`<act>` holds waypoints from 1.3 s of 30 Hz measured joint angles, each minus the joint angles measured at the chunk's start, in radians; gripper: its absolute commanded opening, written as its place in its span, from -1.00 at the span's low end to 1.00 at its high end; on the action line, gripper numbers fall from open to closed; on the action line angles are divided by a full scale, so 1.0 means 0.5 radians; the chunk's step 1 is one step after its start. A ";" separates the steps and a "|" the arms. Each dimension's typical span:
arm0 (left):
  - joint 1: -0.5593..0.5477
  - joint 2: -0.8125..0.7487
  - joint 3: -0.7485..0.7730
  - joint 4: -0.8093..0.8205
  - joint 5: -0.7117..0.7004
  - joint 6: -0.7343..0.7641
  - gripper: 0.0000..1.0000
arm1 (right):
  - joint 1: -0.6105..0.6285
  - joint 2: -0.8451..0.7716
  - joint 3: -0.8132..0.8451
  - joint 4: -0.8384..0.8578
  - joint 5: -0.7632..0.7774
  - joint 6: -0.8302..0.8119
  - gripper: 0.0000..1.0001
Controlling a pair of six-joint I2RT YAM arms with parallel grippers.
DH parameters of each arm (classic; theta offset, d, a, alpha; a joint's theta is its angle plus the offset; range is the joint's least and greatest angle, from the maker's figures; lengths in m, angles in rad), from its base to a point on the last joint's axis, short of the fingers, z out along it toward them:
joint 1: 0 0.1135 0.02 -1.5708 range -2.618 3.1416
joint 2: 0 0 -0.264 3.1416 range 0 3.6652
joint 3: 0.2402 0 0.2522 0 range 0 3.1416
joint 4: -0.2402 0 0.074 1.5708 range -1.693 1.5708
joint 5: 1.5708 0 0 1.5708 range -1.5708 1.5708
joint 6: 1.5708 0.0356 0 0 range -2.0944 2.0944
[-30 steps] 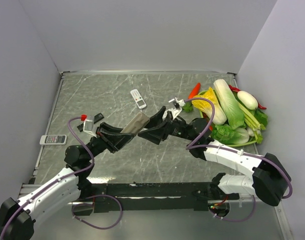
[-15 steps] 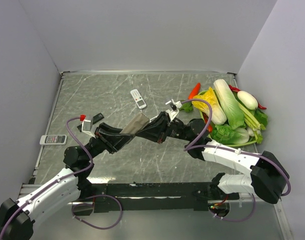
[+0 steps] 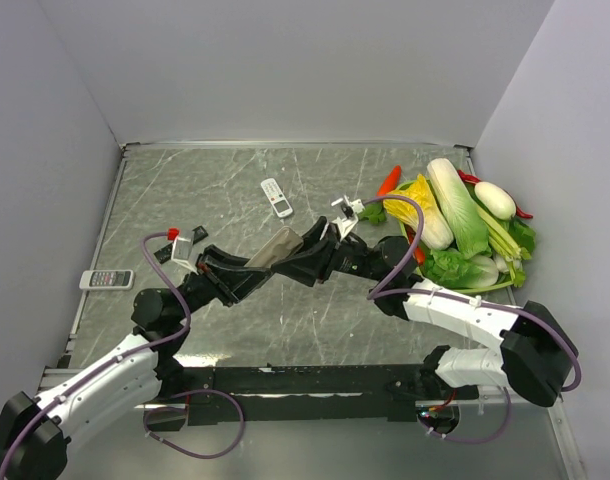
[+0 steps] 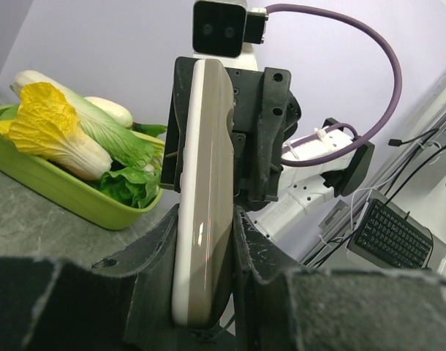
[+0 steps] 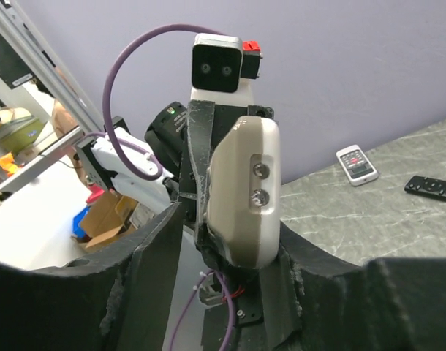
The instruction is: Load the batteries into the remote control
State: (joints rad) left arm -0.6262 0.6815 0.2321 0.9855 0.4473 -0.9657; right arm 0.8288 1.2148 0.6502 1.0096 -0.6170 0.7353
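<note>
My left gripper (image 4: pixel 203 219) is shut on the remote control (image 4: pixel 202 183) and holds it edge-up above the table, grey-beige back showing. In the top view the remote control (image 3: pixel 275 247) slants between the left gripper (image 3: pixel 243 272) and the right gripper (image 3: pixel 305 256). My right gripper (image 5: pixel 230 227) is open around the remote control's (image 5: pixel 241 197) far end: one finger lies against it and the other stands apart. Two small round metal pieces sit in a recess on that end. No batteries show in any view.
A small white remote (image 3: pixel 276 197) lies at the back middle and another remote (image 3: pixel 106 279) at the left edge. A black remote lies near the left wrist. A green tray (image 3: pixel 485 288) of vegetables fills the right side.
My right gripper has narrowed its opening around the remote control's far end. The left gripper has kept its hold, shifting slightly.
</note>
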 measured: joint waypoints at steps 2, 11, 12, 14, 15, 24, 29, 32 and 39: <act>0.000 0.009 0.000 0.021 0.003 -0.008 -0.92 | 0.001 0.005 0.005 -0.001 0.011 -0.003 -0.44; -0.004 -0.056 0.020 -0.144 0.014 0.008 0.59 | -0.005 -0.024 0.008 -0.117 -0.002 -0.052 -1.00; -0.004 -0.084 0.036 -0.227 0.013 0.042 0.65 | -0.012 -0.039 0.009 -0.174 -0.011 -0.074 -1.00; -0.004 -0.153 0.111 -0.459 0.005 0.110 0.76 | -0.036 -0.073 0.012 -0.292 -0.047 -0.119 -1.00; -0.004 -0.185 0.167 -0.576 0.003 0.162 0.78 | -0.057 -0.094 0.025 -0.388 -0.077 -0.155 -1.00; -0.004 -0.030 0.816 -1.361 0.122 0.599 0.65 | -0.111 -0.109 0.402 -1.120 -0.377 -0.520 -1.00; -0.004 0.216 0.916 -1.537 0.273 0.715 0.45 | -0.111 -0.078 0.524 -1.372 -0.494 -0.674 -1.00; -0.005 0.285 0.933 -1.605 0.346 0.759 0.21 | -0.122 -0.050 0.533 -1.496 -0.527 -0.738 -1.00; -0.008 0.322 0.963 -1.616 0.524 0.831 -0.85 | -0.131 0.001 0.578 -1.650 -0.628 -0.814 -1.00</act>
State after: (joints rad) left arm -0.6300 0.8425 0.7136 0.1776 0.7094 -0.5503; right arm 0.7631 1.2152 0.9394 0.1848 -0.9310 0.3283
